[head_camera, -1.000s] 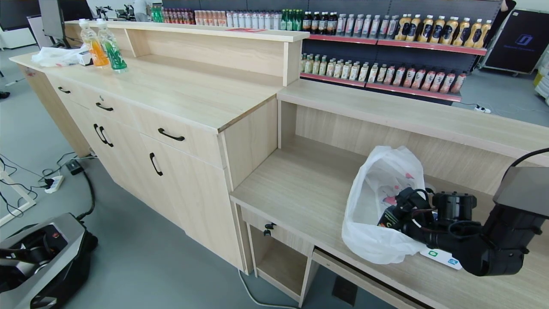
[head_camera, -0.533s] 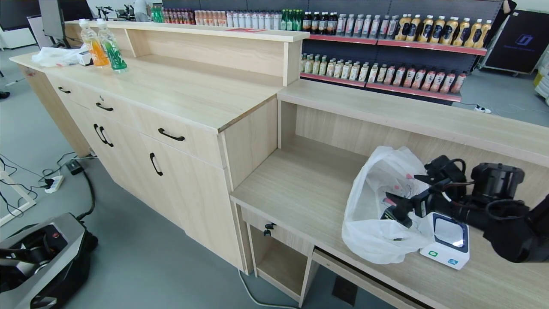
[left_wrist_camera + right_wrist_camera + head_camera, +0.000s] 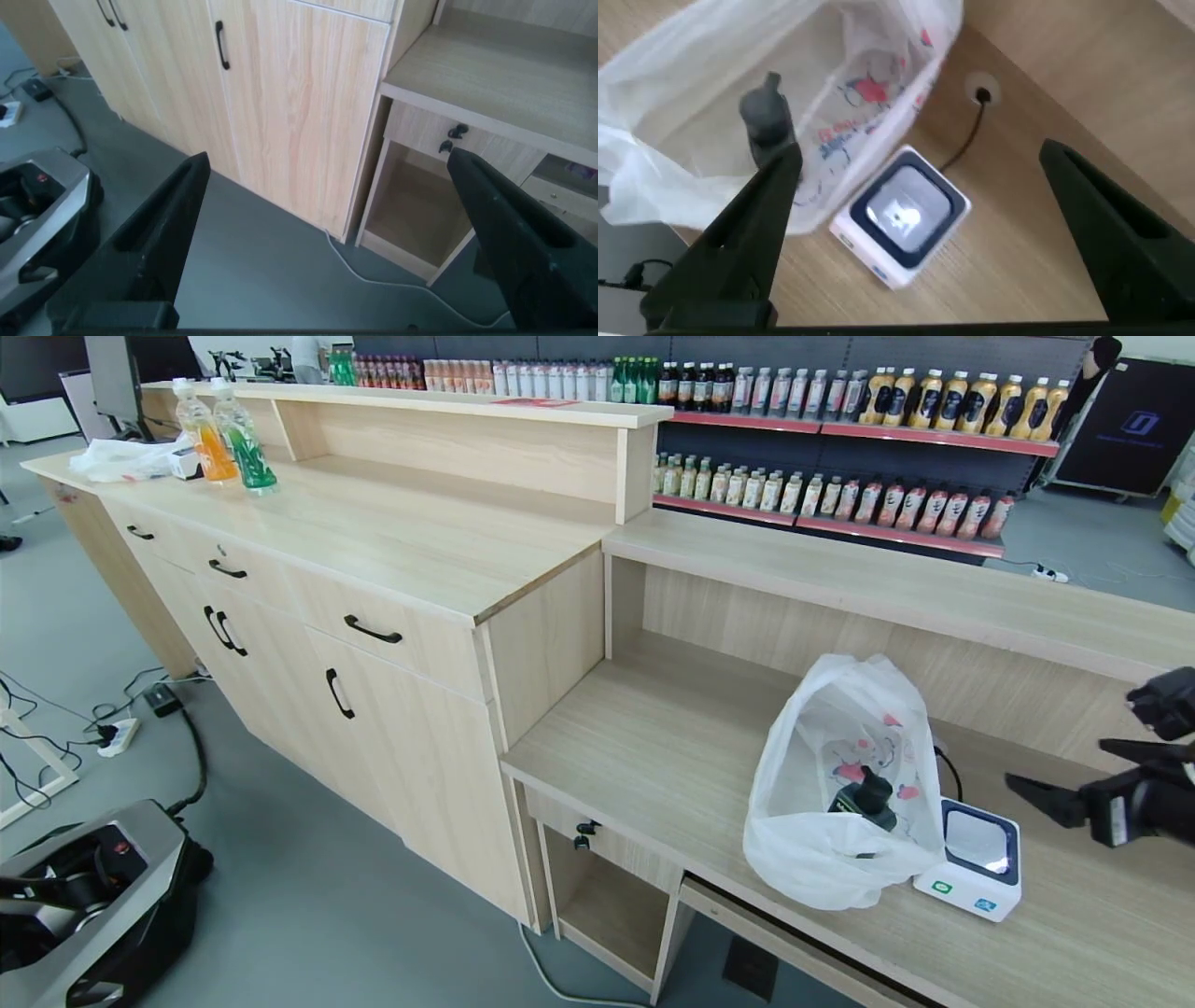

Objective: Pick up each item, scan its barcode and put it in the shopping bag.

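Right claw (image 3: 1055,763) open and empty, just right of the barcode scanner (image 3: 971,859) and the shopping bag (image 3: 803,840), which holds a dark bottle (image 3: 873,795); we judge the two upright drink bottles (image 3: 245,443) on the far counter (image 3: 392,537), well to the left, nearer the open left claw (image 3: 327,157).

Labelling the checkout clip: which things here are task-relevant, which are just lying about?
Job: shopping bag, dark-capped item inside it, scanner, open right gripper.
Lying about: two drink bottles and white bag on far counter, shelved drinks.
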